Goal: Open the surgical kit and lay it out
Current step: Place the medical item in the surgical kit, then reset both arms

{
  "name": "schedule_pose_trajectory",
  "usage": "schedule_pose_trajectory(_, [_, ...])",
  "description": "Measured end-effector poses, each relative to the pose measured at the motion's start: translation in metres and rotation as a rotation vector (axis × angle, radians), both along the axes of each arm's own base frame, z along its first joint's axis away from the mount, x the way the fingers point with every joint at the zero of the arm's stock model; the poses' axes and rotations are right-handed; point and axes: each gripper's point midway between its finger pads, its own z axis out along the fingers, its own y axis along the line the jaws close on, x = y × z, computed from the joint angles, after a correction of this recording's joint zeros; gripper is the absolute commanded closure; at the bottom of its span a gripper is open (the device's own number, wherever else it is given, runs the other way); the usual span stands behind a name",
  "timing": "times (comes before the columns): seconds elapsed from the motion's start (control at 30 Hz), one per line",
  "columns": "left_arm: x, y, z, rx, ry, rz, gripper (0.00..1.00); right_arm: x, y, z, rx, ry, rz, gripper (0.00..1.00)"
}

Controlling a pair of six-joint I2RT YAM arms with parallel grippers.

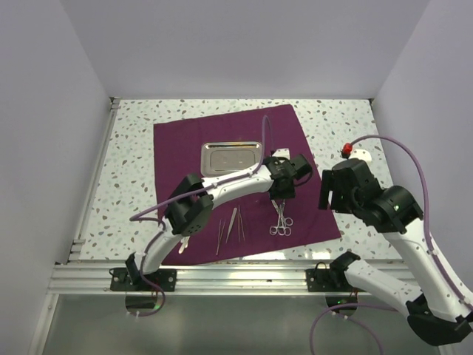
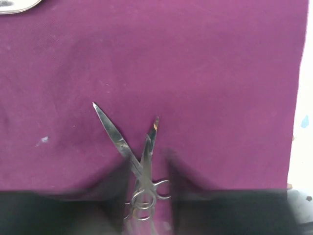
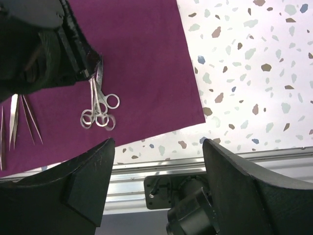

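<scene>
The surgical kit lies unfolded: a plum cloth (image 1: 185,140) is spread flat and carries a shiny steel tray (image 1: 231,157). Thin tweezers and probes (image 1: 230,225) lie side by side near the cloth's front edge. Two ring-handled scissors (image 1: 281,222) lie crossed on the cloth to their right. My left gripper (image 1: 281,188) hovers low over the scissors (image 2: 139,161), its blurred fingers a little apart on either side of the ring handles. My right gripper (image 1: 330,194) hangs open and empty beyond the cloth's right edge (image 3: 157,147).
A red-capped thing on a white base (image 1: 347,151) is part of my right gripper, above the speckled table. An aluminium rail (image 1: 222,275) runs along the near edge. White walls close in the left, back and right.
</scene>
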Motion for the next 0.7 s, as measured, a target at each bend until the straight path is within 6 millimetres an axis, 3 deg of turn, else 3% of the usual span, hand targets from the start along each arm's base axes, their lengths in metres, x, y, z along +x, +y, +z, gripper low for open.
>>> schedule_pose_trajectory(0.07, [0.002, 0.0, -0.002, 0.002, 0.005, 0.01, 0.36, -0.005, -0.003, 0.001, 0.006, -0.01, 0.001, 0.21])
schedule_pose_trajectory(0.13, [0.006, -0.005, 0.003, -0.015, -0.004, 0.01, 0.3, -0.009, -0.005, 0.003, 0.019, -0.027, 0.003, 0.17])
schedule_pose_trajectory(0.3, [0.011, -0.016, 0.028, -0.058, -0.048, -0.014, 0.29, -0.014, -0.003, 0.011, 0.061, -0.067, 0.03, 0.02])
schedule_pose_trajectory(0.43, [0.012, -0.003, 0.068, -0.06, -0.138, -0.049, 0.3, -0.011, 0.008, 0.023, 0.121, -0.111, 0.073, 0.02])
schedule_pose_trajectory(0.57, [-0.001, 0.05, 0.135, -0.069, -0.297, -0.131, 0.32, 0.002, 0.018, 0.056, 0.195, -0.232, 0.085, 0.02])
schedule_pose_trajectory(0.7, [-0.027, 0.136, 0.207, -0.11, -0.521, -0.17, 0.27, 0.013, 0.02, 0.096, 0.258, -0.404, 0.095, 0.01])
